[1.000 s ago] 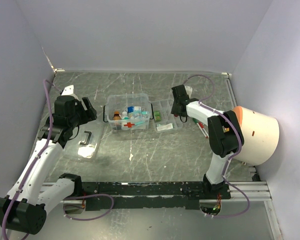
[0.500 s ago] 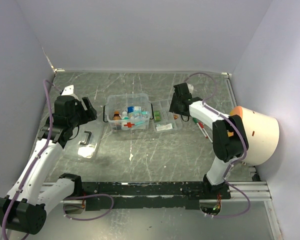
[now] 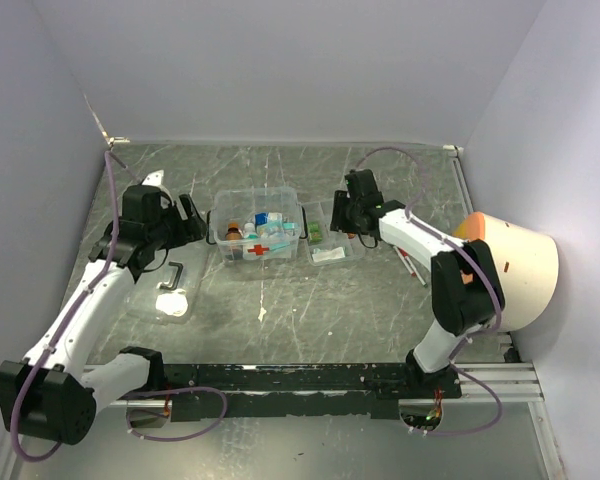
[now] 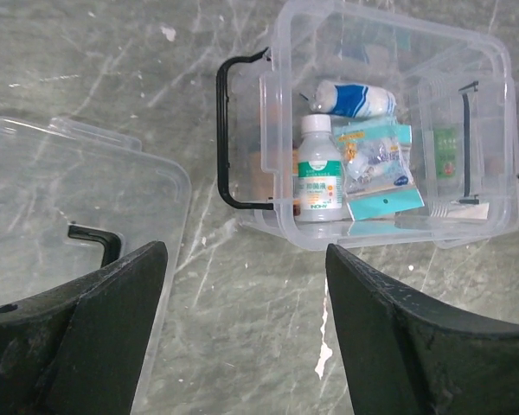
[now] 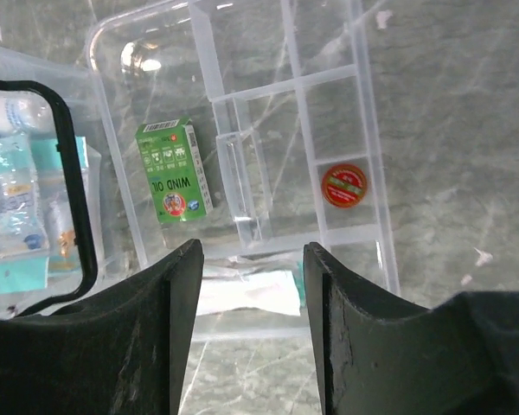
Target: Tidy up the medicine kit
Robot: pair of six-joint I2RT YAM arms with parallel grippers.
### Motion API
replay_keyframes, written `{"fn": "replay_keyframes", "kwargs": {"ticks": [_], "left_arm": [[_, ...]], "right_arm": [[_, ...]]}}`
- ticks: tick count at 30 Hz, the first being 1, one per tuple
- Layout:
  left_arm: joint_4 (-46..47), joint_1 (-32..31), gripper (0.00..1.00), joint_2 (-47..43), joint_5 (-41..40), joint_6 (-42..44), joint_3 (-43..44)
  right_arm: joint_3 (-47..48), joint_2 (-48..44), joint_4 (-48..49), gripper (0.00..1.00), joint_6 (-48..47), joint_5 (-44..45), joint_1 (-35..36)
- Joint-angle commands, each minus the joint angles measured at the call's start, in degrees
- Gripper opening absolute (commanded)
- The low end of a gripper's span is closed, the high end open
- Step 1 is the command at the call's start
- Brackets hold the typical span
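Top external view: the kit (image 3: 280, 250) stands open, no lid on it, mid-counter (image 3: 310, 300), red cross facing the arm bases. The left fingers (image 3: 188, 222) hover just beside its left handle. The right fingers (image 3: 342, 215) hang over the tray (image 3: 313, 215), which lies just right of the kit. The lid (image 3: 175, 295) lies flat under the left arm.

Left wrist view: the left fingers (image 4: 95, 328) are spread wide and empty, above bare counter between lid (image 4: 69, 199) and kit (image 4: 277, 78). The kit holds a bottle (image 4: 318, 177), a bandage roll (image 4: 355, 98) and a sachet (image 4: 376, 169).

Right wrist view: the right fingers (image 5: 147, 346) are parted and grip nothing. Beyond them the tray (image 5: 294, 86) holds a green box (image 5: 175, 169) and a red disc (image 5: 343, 185), each in its own compartment. The kit's handle (image 5: 69, 173) shows at left.
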Motion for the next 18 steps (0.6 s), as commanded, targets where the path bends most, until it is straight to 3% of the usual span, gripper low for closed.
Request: {"fn": "replay_keyframes", "kwargs": {"ticks": [1, 6, 18], "left_arm": [[2.1, 0.5, 0.84, 1.6, 4.2, -1.6, 1.0], [1.1, 0.5, 0.84, 2.7, 3.7, -2.0, 1.4], [1.3, 0.5, 0.83, 4.7, 6.0, -2.6, 1.7]], "right_arm": [[4.5, 6.3, 0.8, 0.49, -4.4, -1.1, 1.2], [9.3, 12.8, -0.6, 0.45, -7.2, -0.8, 1.7], [12.1, 18.6, -1.7, 0.36, -11.3, -1.5, 2.0]]}}
